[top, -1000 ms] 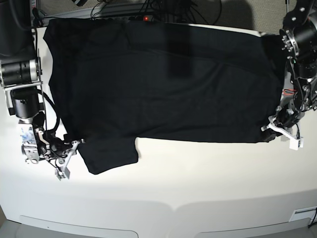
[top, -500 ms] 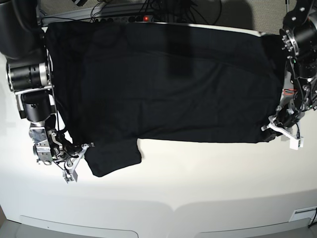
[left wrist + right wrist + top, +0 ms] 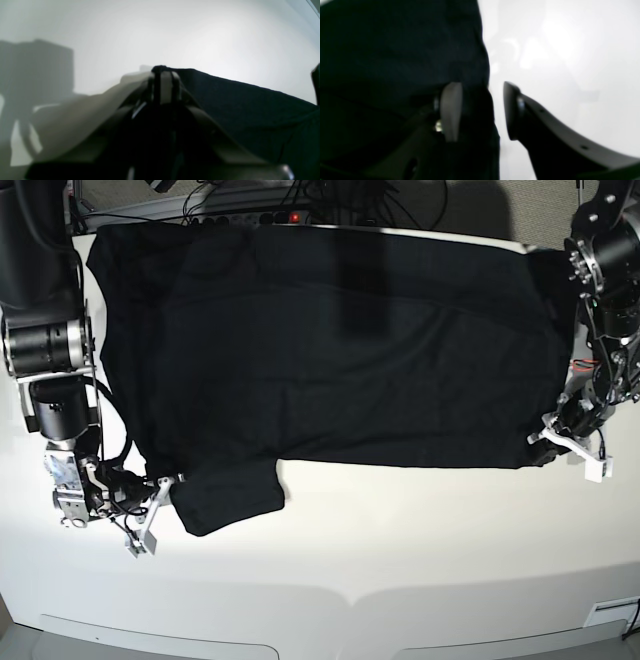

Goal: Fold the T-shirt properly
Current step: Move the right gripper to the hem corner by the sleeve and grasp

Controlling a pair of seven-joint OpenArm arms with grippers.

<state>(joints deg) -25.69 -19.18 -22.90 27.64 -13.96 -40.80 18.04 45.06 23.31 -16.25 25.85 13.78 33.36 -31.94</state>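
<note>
- Left gripper (image 3: pixel 557 438): jaws clenched on the hem corner of the T-shirt (image 3: pixel 330 345); the left wrist view shows a thin fold of black cloth pinched between the pads.
- Right gripper (image 3: pixel 160 498): jaws parted, straddling the sleeve edge; one fingertip (image 3: pixel 451 110) lies over the cloth, the other over bare table (image 3: pixel 400 540).
- T-shirt: spread flat on the white table, plain side up.
- Containers: none visible.
</note>
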